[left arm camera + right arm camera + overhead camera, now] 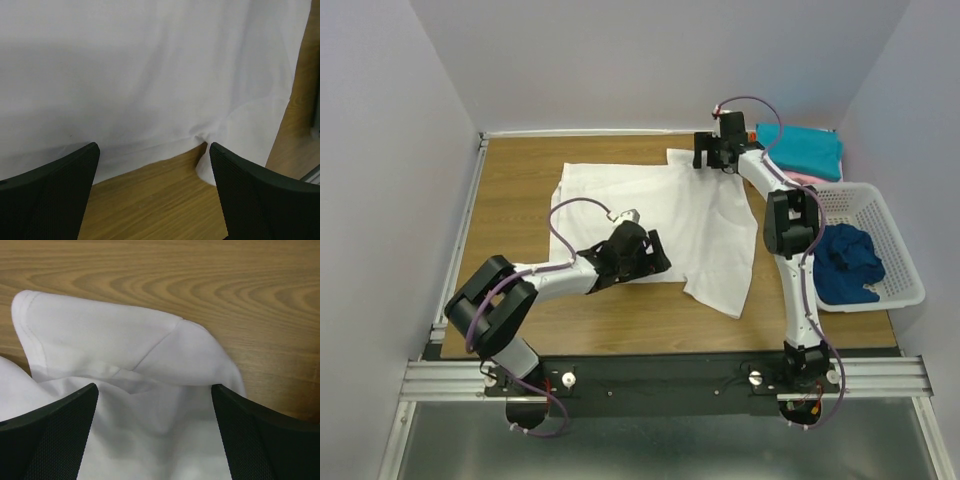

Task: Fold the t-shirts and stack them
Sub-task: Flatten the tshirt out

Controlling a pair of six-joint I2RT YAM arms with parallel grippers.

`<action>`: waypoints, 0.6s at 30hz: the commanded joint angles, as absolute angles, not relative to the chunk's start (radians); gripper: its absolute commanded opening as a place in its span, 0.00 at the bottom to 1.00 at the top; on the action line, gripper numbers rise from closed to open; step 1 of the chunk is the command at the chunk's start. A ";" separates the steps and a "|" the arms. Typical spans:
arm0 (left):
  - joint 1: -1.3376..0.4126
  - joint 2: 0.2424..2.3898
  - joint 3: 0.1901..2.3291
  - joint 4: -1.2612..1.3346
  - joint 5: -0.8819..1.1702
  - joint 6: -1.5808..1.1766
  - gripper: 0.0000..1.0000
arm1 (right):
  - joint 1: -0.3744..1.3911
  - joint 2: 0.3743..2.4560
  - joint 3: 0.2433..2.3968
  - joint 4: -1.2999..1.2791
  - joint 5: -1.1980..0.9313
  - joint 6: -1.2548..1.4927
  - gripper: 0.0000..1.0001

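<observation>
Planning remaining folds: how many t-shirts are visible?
4 sure: white one spread mid-table, teal one far right, pink edge beneath it, dark blue one in the basket. Orange sliver beside teal may be a fifth.

- White t-shirt (150, 75) seen spread flat, hem puckered right of centre.
- Wooden table (150, 205) exposed below hem.
- Left gripper (153, 147) held with fingers well apart.

I see a plain white t-shirt (665, 205) on the brown wood-grain tabletop (515, 180), a teal t-shirt (805, 148) at two o'clock, and a dark blue t-shirt (848, 262) in the white lattice basket (903, 262).
</observation>
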State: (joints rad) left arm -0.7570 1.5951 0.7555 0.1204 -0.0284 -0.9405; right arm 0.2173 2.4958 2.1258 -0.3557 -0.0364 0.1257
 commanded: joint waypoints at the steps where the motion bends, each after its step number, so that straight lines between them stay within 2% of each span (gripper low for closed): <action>1: -0.750 1.505 0.801 -0.102 -0.190 -0.954 0.98 | 0.216 2.481 2.217 -0.396 -0.080 0.078 1.00; 5: -0.689 1.447 0.839 -0.290 -0.330 -0.992 0.98 | 0.216 2.372 2.130 -0.397 -0.080 0.106 1.00; 9: -0.556 1.350 0.757 -0.391 -0.388 -1.043 0.98 | 0.216 2.202 1.941 -0.394 -0.012 0.190 1.00; 12: -0.437 1.267 0.672 -0.423 -0.411 -1.063 0.95 | 0.216 2.048 1.725 -0.388 -0.005 0.274 1.00; 13: -0.378 1.235 0.655 -0.428 -0.408 -1.065 0.88 | 0.216 1.973 1.625 -0.382 -0.005 0.293 1.00; 18: -0.275 1.210 0.607 -0.402 -0.410 -1.034 0.81 | 0.216 1.790 1.335 -0.278 0.008 0.443 1.00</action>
State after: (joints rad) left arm -0.3214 1.2182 0.6239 -0.3767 -0.3603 -1.0393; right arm 0.2165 1.8656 1.4948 -0.3367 -0.0177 0.3103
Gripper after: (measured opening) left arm 0.818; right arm 0.998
